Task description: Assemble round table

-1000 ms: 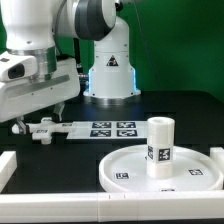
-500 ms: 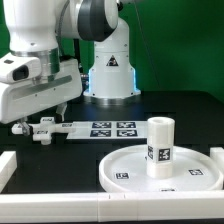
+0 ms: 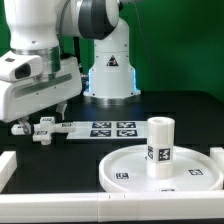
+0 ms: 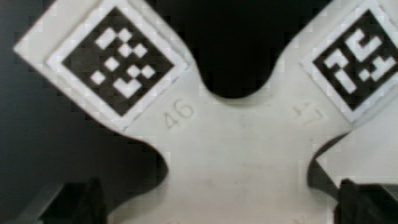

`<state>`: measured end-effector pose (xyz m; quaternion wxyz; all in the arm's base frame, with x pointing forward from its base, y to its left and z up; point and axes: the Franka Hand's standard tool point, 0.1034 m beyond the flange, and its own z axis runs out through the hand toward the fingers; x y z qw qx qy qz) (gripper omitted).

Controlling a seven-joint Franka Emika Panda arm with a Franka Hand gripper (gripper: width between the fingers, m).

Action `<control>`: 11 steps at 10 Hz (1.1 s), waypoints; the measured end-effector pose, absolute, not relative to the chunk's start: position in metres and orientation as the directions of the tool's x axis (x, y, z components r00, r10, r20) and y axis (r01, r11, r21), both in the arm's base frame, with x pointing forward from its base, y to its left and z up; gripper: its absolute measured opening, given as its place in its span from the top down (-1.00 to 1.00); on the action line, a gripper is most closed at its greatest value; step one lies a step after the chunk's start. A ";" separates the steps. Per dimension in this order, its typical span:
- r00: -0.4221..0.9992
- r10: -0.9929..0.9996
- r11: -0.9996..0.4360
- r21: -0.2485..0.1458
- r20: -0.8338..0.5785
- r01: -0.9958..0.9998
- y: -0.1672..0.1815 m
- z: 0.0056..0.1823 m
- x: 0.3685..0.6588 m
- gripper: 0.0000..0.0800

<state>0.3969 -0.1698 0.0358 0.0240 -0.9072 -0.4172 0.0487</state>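
Black matte bench (image 3: 185, 112), green backdrop behind.

Foot piece (image 4: 222, 140): white plastic, cross-shaped, flat on the bench by the exterior view's left. The wrist view shows two of its arms spreading apart with a rounded notch between them. Each arm carries a black-and-white square tag. Small raised numerals sit near the centre; one reads 46, the other is too blurred to read. The surface is smooth and slightly grey in shadow.

Tool (image 3: 30, 130): low over the foot piece, just above the bench. Its dark fingers (image 4: 89, 205) stand one on each side of the cross's lower arm. They look spread, but the edges are blurred. Cannot tell whether the pads press the plastic or stand just clear of it.

Disc (image 3: 115, 165): large, round, white, with a raised rim. It lies flat toward the exterior view's right, well apart from the tool, with square tags on its face.

Leg (image 3: 160, 148): short thick white cylinder, upright on the disc, two tags on its side.

Marker board (image 3: 110, 128): thin flat white sheet between the foot piece and the disc, further back.

White bars (image 3: 60, 207) edge the bench at the front and sides.
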 end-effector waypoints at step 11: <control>0.631 0.773 -0.635 -0.097 -0.074 0.767 -0.170 0.029 0.392 -0.62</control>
